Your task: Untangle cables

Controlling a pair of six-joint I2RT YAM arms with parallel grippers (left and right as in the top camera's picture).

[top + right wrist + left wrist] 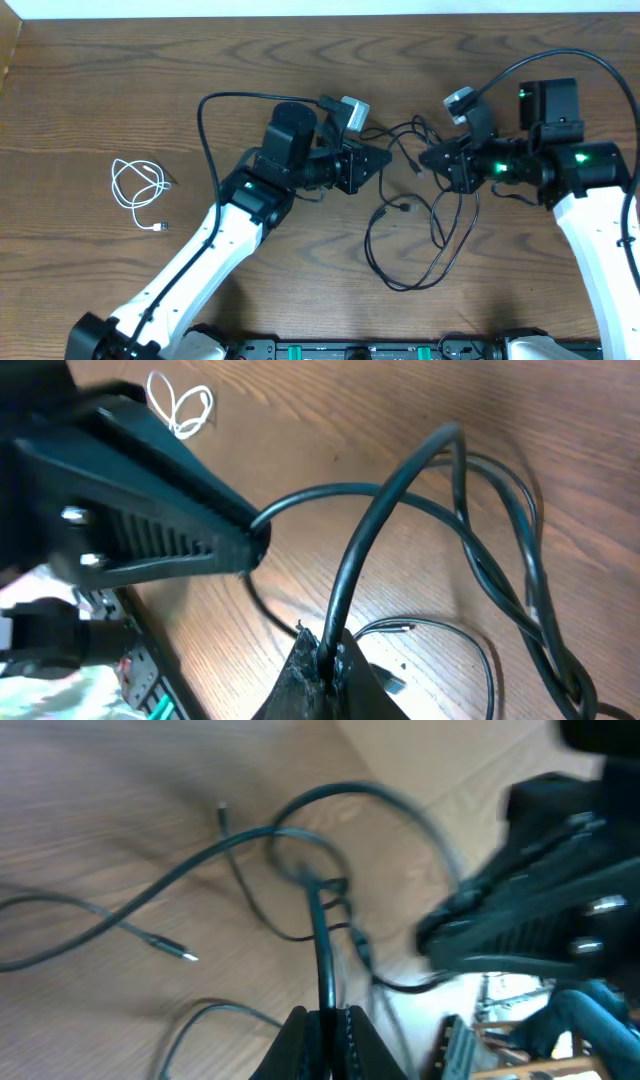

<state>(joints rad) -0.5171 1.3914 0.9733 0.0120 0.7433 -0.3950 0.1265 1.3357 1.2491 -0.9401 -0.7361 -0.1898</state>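
Note:
Two black cables point(420, 235) lie tangled in loops on the wooden table between my two grippers. My left gripper point(385, 160) is shut on a black cable strand point(322, 935), which runs up from between its jaws point(325, 1014) to a knot of loops. Facing it closely, my right gripper point(425, 158) is shut on another black strand point(365, 540) that rises from its tips point(328, 652) and arches away to the right. A white cable point(138, 192) lies coiled by itself at the far left, also in the right wrist view point(180, 405). Small plugs point(175, 952) rest on the wood.
The thicker black arm wires point(230, 100) arc over the table behind each arm. A rack of equipment point(360, 350) runs along the front edge. The table's back edge point(300, 12) meets a white wall.

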